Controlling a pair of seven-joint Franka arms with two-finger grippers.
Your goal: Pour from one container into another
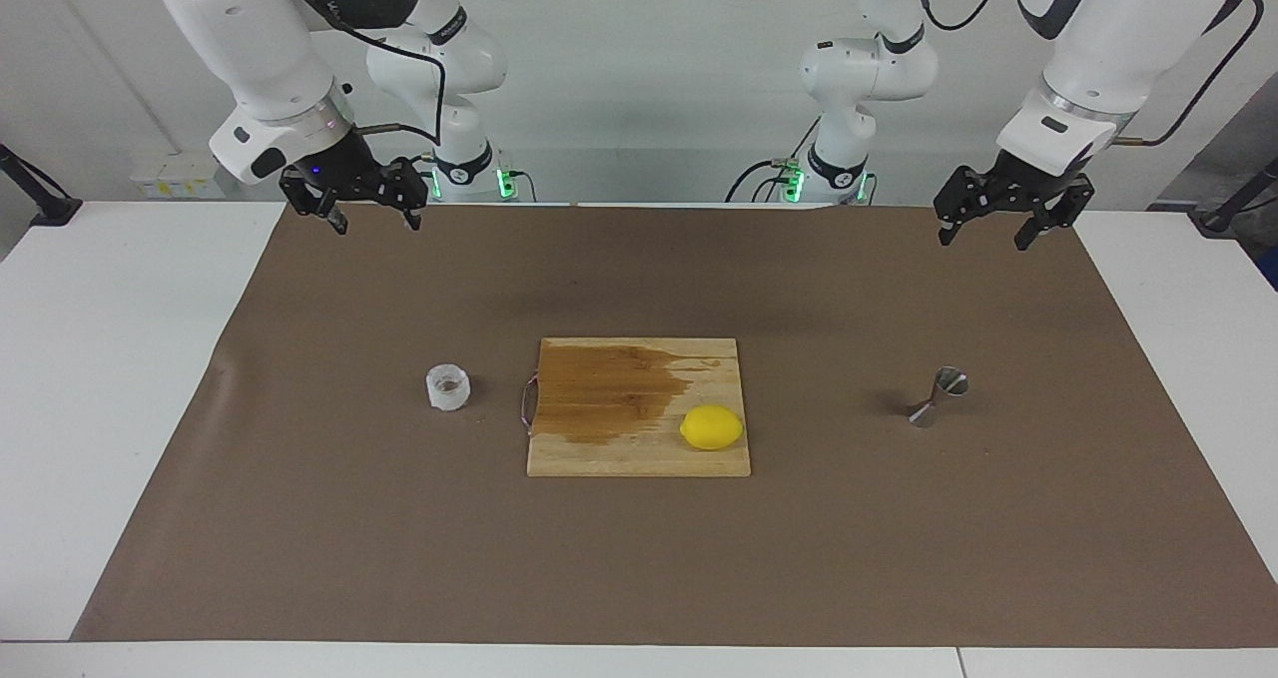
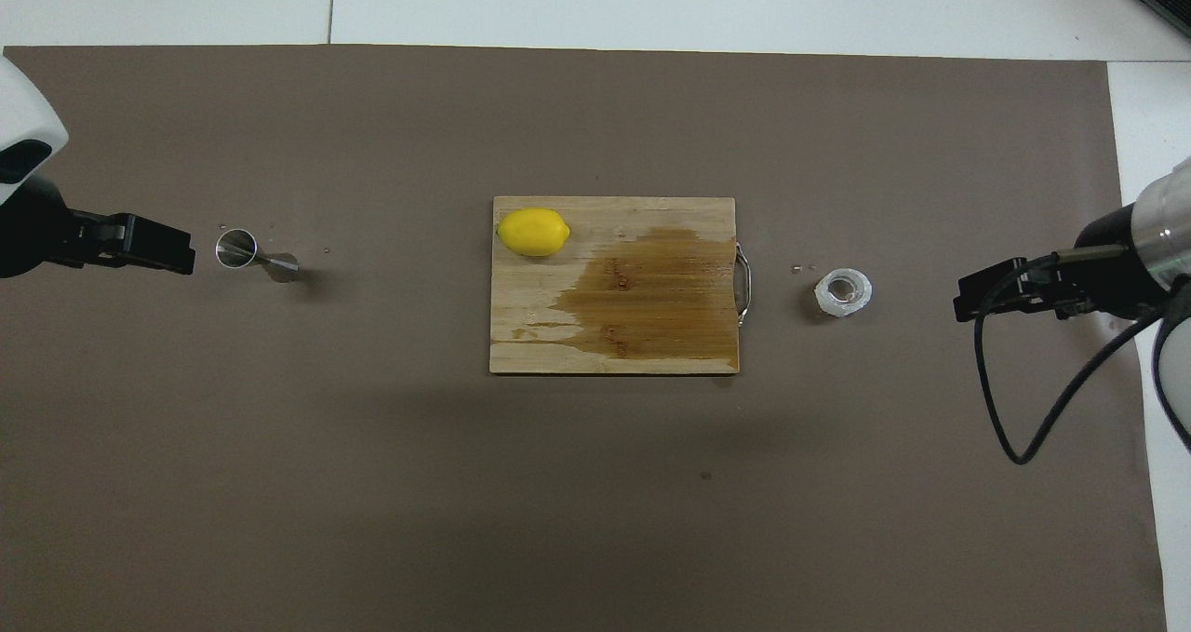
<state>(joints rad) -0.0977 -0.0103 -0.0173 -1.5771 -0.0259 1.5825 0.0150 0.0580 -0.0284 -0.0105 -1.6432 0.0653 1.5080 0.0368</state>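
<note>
No brand, label or writing can be read anywhere. The desk [image 1: 110,378], covered by a brown mat [image 1: 639,558], carries one of each thing. One wooden cutting board [image 1: 599,448] with a metal handle and a dark wet stain lies mid-mat, with one lemon [image 1: 712,427] on it. One ridged translucent plastic cup [image 1: 448,386] stands toward the right arm's end; one silver jigger [image 1: 938,396] stands toward the left arm's end. The left end effector [image 1: 983,232] hangs high above its own side of the mat, fingers spread, empty. The right end effector [image 1: 375,223] likewise, spread wide and empty.
</note>
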